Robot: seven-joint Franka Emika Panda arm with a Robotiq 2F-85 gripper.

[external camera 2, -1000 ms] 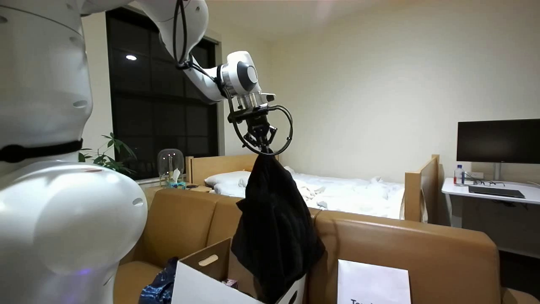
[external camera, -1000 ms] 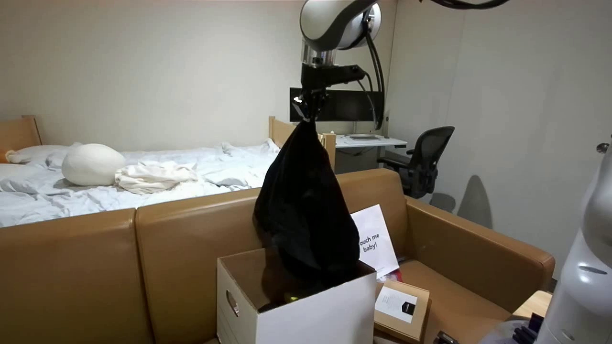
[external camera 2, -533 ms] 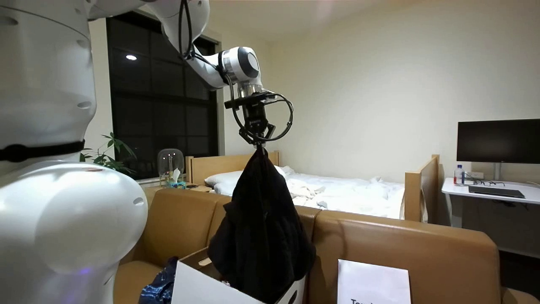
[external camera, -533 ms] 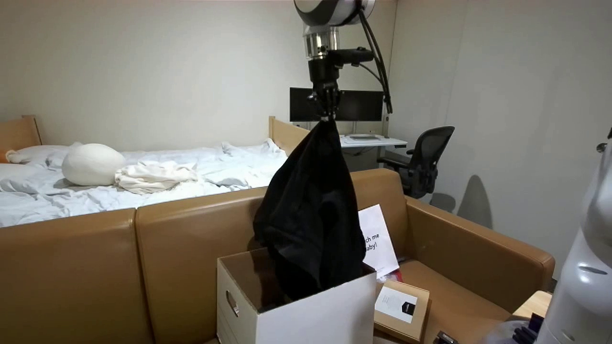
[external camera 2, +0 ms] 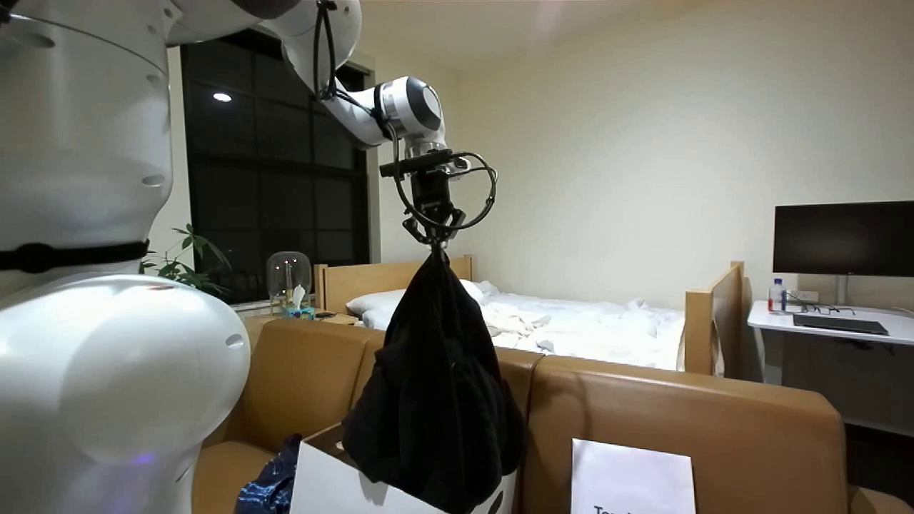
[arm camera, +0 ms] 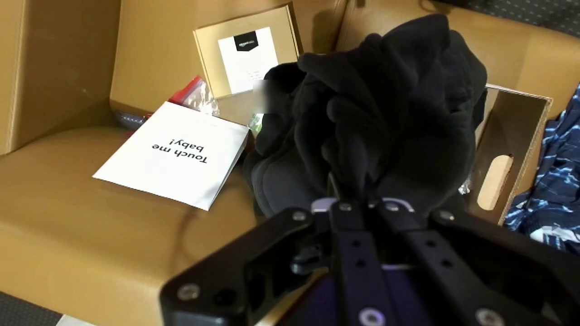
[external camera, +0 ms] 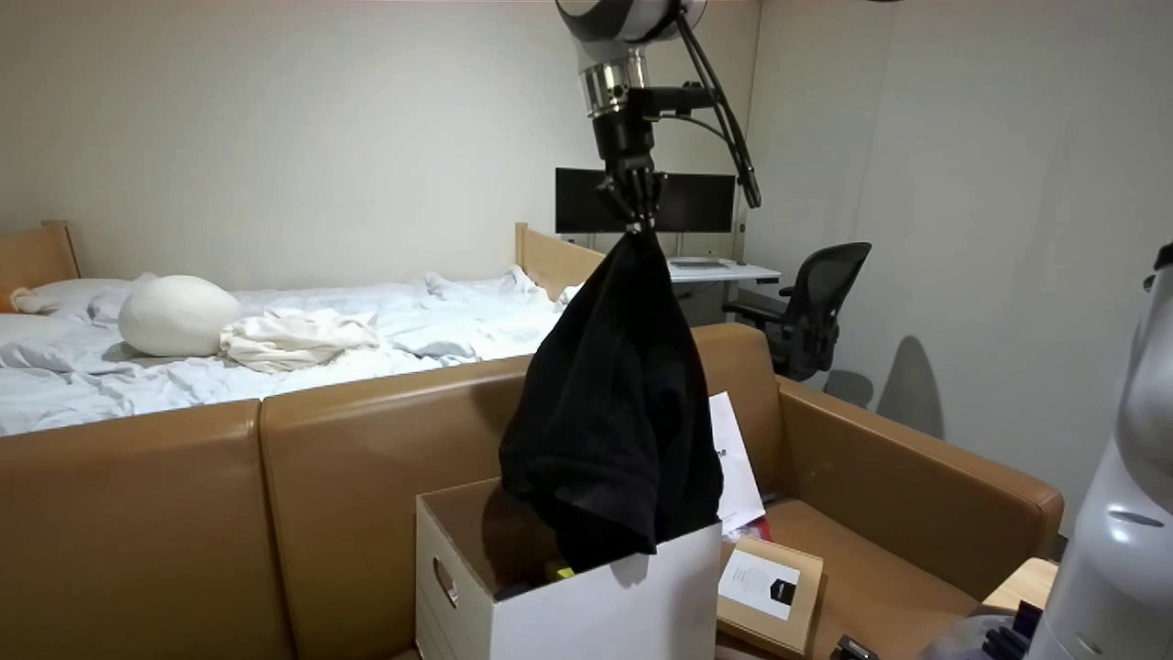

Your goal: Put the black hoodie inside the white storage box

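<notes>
The tool (external camera: 641,225) is clenched, gripping a bunched peak of the black hoodie (external camera: 623,403), so the cloth hangs beneath it in a long cone, wide at the bottom. A grip that high lets the loose lower folds lead; presumably the aim is to lower it in bottom first. The hoodie hangs over the lidless white storage box (external camera: 605,610), but in both exterior views the cloth's lower edge overlaps the wall nearest the camera; whether it touches the rim I cannot tell. That rim is the likely snag: a shift inward before lowering seems called for. Inside lies something yellow (external camera: 559,572), too small to name.

In the wrist view, with the hoodie as dial centre, the storage box's handle end shows at 3 o'clock and a blue patterned cloth (arm camera: 548,181) just beyond it. A cardboard box (arm camera: 247,54) lies at 10 o'clock and a white packet (arm camera: 172,156) lettered "Touch me baby!" at 9, both on the sofa (external camera: 367,486), so folds let go too far that way could land on them.

Farther off, in an exterior view, the bed (external camera: 412,316) is at 10 o'clock from the hoodie and an office chair (external camera: 816,302) at 2, neither in the way.
</notes>
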